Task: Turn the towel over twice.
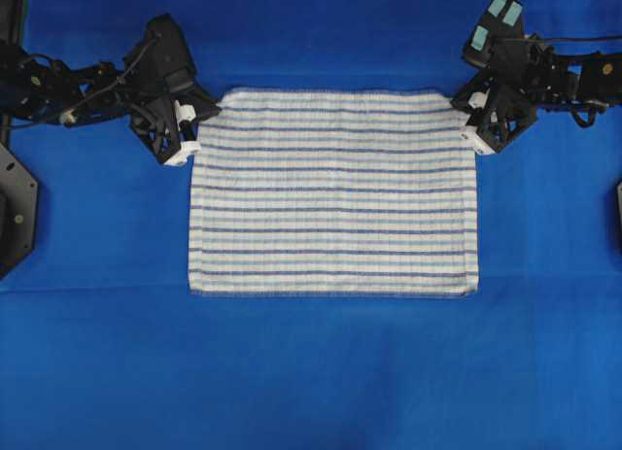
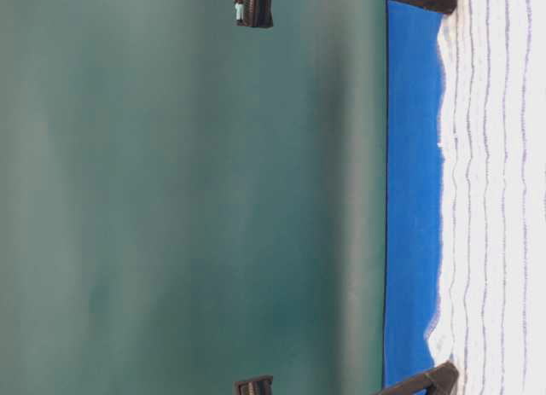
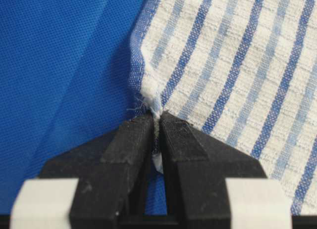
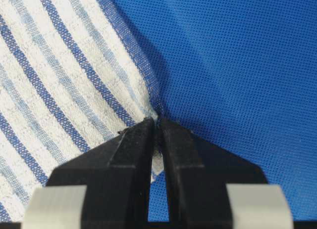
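Here both the left tool (image 3: 156,121) and right tool (image 4: 155,124) pinch thin hem corners of the towel (image 1: 335,192), which could slip free if lifted unevenly.

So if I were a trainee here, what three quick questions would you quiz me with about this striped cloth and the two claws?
1. True or false: the towel lies spread flat on the blue table cloth.
2. Where has the left gripper taken hold of the towel? A) middle of the near edge B) a far corner C) the centre
3. Fill in: the right gripper is ____ on the towel's other far corner.

Key
1. True: it lies flat, with no fold showing.
2. B: the jaws pinch the corner's hem.
3. Shut: its jaws meet with the cloth edge between them.
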`<state>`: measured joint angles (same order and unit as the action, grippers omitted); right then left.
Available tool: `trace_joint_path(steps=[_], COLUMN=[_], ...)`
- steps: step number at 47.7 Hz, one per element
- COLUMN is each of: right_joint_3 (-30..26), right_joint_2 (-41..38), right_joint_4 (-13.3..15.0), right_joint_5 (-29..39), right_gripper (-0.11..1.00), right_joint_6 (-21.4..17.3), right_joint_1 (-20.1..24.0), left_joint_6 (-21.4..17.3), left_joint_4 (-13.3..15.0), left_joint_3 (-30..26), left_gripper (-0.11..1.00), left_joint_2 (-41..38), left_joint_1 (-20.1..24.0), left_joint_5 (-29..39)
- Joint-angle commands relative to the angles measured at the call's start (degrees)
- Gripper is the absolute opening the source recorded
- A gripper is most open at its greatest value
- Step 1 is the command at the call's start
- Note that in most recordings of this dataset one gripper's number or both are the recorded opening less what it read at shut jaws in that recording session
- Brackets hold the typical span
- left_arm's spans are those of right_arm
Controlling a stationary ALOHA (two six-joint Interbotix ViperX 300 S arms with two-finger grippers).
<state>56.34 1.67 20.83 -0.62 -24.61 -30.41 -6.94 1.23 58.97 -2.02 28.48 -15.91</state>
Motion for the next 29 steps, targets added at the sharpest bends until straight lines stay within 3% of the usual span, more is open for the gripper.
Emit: trace_joint_path(steps=[1, 17, 29], right_joint_3=[-0.9, -3.9, -10.5], right_joint_2=[0.9, 3.8, 6.9], right_joint_4=[0.2, 1.1, 5.4], right_joint_5=[-0.2, 0.3, 4.7], right_gripper=[0.08, 0.08, 0.08], right_joint_6=[0.1, 0.1, 0.2], right_joint_1=[-0.3, -5.6, -9.3], left_joint_6=[-0.2, -4.8, -5.7], left_joint_4=[0.1, 0.1, 0.1], left_joint_3=[-0.7, -3.8, -7.8], left_gripper=[0.03, 0.03, 0.03], left_joint_2=[2.5, 8.6, 10.5], left_joint_1=[1.6, 7.6, 10.5], left_joint_5=[0.9, 1.7, 3.3])
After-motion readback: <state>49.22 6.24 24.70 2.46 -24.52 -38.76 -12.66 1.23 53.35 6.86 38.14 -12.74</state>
